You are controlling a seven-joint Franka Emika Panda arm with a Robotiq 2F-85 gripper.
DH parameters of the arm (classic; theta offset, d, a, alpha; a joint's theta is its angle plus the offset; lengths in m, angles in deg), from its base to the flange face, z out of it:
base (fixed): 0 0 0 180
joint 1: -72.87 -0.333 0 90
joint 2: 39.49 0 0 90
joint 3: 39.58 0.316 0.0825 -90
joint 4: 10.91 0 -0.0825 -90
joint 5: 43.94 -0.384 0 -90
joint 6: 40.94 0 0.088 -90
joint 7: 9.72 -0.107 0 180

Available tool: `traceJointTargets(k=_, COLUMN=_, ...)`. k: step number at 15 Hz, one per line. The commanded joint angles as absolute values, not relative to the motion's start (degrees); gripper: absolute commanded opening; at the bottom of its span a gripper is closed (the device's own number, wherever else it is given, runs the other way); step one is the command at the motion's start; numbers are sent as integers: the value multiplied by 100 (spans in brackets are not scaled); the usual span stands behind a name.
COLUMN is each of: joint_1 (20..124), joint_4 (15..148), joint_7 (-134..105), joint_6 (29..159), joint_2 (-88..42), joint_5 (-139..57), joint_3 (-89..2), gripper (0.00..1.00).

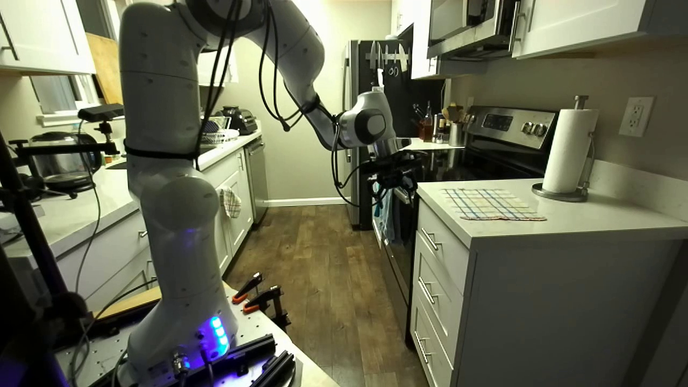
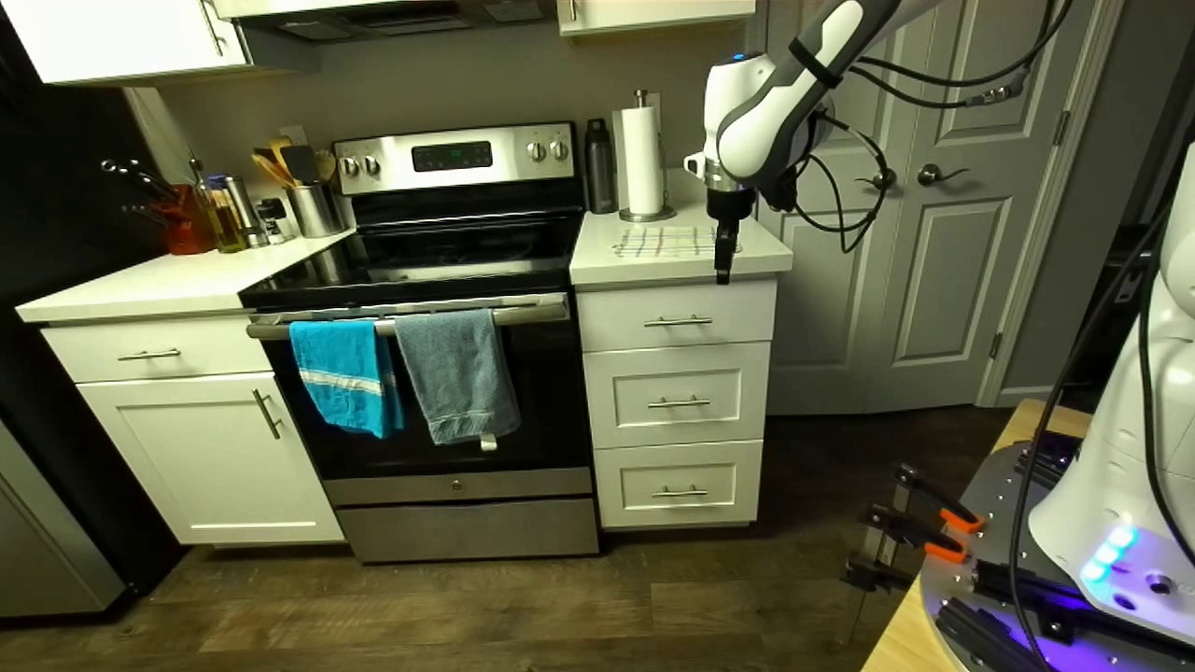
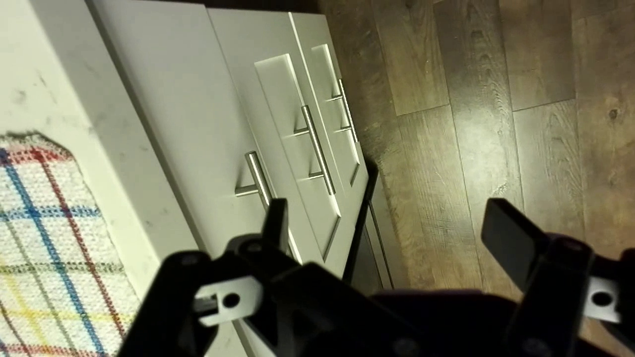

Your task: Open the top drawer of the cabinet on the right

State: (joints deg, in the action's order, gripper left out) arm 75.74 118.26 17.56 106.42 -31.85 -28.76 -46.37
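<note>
Approach seems to be the step in hand: the pincer (image 3: 388,220) gapes wide, holding nothing, near the front edge of the counter (image 2: 644,273), while the top drawer (image 2: 677,303) sits closed directly beneath that counter. Next the pincer should sink below the edge, bring its fingers (image 3: 508,243) around the bar handle (image 2: 679,321), squeeze and pull straight out. Floor (image 3: 476,124) spreads in front of the counter, likely enough room for the drawer's slide, but the overhanging edge could catch the pincer.
</note>
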Motion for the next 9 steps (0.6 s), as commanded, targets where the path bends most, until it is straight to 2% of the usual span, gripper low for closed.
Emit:
traceJointTargets(k=1, joint_1=7736, joint_4=11709, joint_7=1927, joint_6=10940, joint_2=-2863, joint_5=-2691, joint_3=-4544, gripper=100)
traceJointTargets(k=9, joint_1=7716, joint_4=11701, joint_7=1730, joint_6=10808, joint_2=-2878, joint_5=-2746, joint_3=-4509, gripper=100)
